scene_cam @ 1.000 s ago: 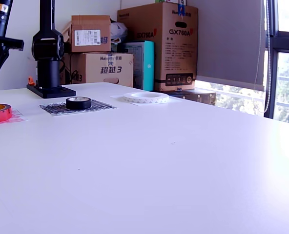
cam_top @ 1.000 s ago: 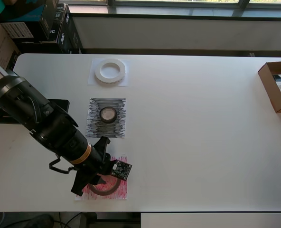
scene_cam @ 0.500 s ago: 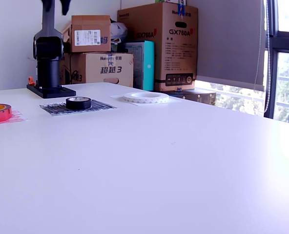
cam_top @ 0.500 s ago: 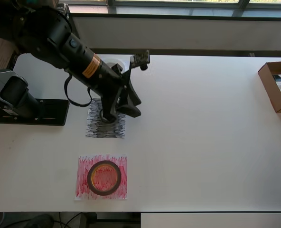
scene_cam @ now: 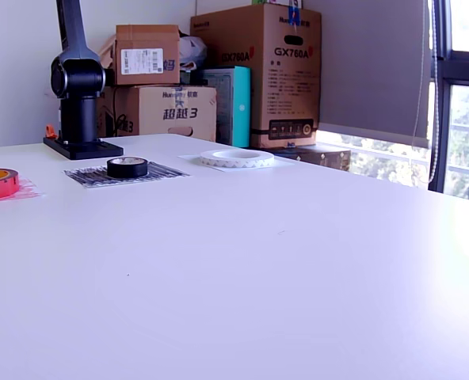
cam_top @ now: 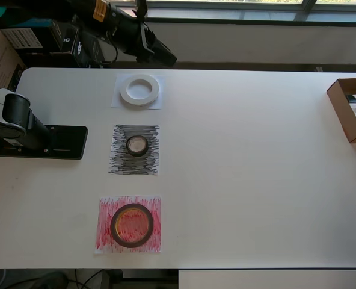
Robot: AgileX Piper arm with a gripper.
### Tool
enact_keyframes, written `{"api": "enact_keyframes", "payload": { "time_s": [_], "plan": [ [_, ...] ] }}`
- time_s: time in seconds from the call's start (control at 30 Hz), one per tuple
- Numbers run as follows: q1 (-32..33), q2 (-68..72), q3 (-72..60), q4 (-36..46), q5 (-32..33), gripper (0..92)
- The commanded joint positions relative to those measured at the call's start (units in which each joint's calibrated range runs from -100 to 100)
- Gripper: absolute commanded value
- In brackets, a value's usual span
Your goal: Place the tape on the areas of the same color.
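While end effector (cam_top: 157, 54) hangs above table edge, empty but how far open unclear, white roll (cam_top: 139, 90) lies just below

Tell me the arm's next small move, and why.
Probably just retract to rest: the white roll sits on the white sheet, the black roll on the black sheet, the red roll on the red sheet.

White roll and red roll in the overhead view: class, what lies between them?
The black roll on its black sheet, midway between the white roll and red roll.
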Motion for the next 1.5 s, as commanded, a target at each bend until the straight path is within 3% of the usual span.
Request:
{"api": "enact_keyframes", "payload": {
  "time_s": [0.0,0.23,0.33,0.57,0.8,1.47],
  "plan": [
    [1.89,-6.13,5.54,-0.61,-1.98,38.2],
    [1.81,-18.2,12.81,-0.95,-1.98,19.6],
    [0.55,-22.22,16.44,-6.29,-1.98,14.6],
    [-0.56,-34.94,31.25,-23.35,-2.06,9.6],
    [-0.56,-44.29,37.88,-25.47,-2.15,0.8],
    [-6.87,-45.88,37.43,-25.3,-3.95,0.1]
  ]
}}
